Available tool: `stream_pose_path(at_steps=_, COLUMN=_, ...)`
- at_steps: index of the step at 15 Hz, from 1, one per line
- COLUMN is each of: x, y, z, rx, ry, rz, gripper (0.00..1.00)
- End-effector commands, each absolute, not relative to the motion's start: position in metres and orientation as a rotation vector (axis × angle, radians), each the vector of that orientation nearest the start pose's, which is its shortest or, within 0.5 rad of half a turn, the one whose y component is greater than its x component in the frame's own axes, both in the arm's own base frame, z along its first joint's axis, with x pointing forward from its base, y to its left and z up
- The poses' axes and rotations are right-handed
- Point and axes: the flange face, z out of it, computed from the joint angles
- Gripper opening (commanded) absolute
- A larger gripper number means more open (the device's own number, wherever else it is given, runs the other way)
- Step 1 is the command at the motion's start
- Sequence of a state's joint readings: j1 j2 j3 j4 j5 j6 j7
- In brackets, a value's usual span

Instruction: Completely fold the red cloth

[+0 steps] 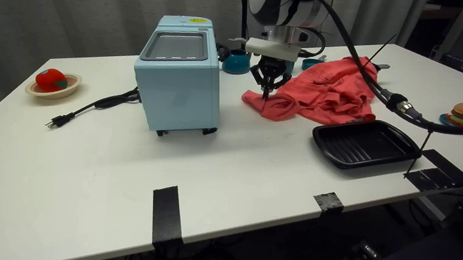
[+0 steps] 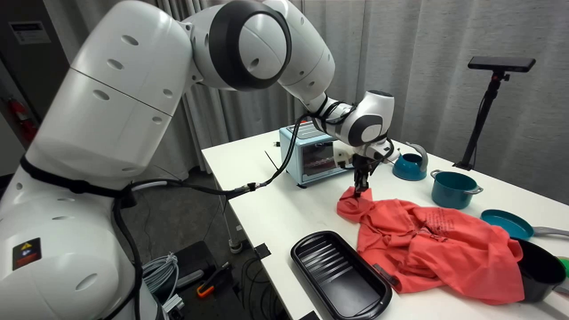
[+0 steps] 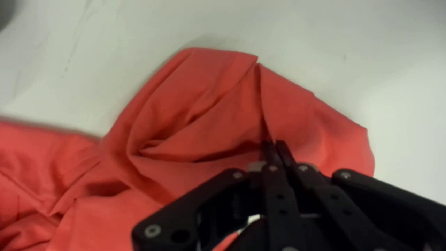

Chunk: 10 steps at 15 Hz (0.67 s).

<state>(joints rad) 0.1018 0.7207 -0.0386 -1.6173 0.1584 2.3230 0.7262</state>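
The red cloth (image 1: pixel 325 88) lies crumpled on the white table, its main heap wrinkled and a narrower end stretching toward the toaster oven. On that narrower end my gripper (image 2: pixel 358 193) points down, its fingertips touching the fabric. In the wrist view the gripper (image 3: pixel 276 142) is shut, and a raised crease of the red cloth (image 3: pixel 209 111) runs in between the fingertips, so a small pinch of fabric is caught there. Loose folds surround the fingers on both sides. Exactly how much fabric sits between the pads is hidden.
A light-blue toaster oven (image 1: pixel 181 89) stands beside the cloth's narrow end. A black tray (image 2: pixel 342 275) sits close along the cloth's near side. Behind are a teal kettle (image 2: pixel 409 167), teal pot (image 2: pixel 453 190) and teal pan (image 2: pixel 506 223); a black pot (image 2: pixel 538 269) touches the far end.
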Motion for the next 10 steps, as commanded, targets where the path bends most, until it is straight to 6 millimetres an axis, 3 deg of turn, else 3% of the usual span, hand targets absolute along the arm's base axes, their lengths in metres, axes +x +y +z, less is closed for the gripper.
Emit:
stream_pose_path(at_steps=1, x=0.694, y=0.052, z=0.203, rx=-2.859, ry=1.207, rz=0.094, gripper=0.00)
stream_pose_path(at_steps=10, x=0.719, y=0.058, z=0.197, rx=-2.593, ry=1.296, rz=-0.354, gripper=0.00)
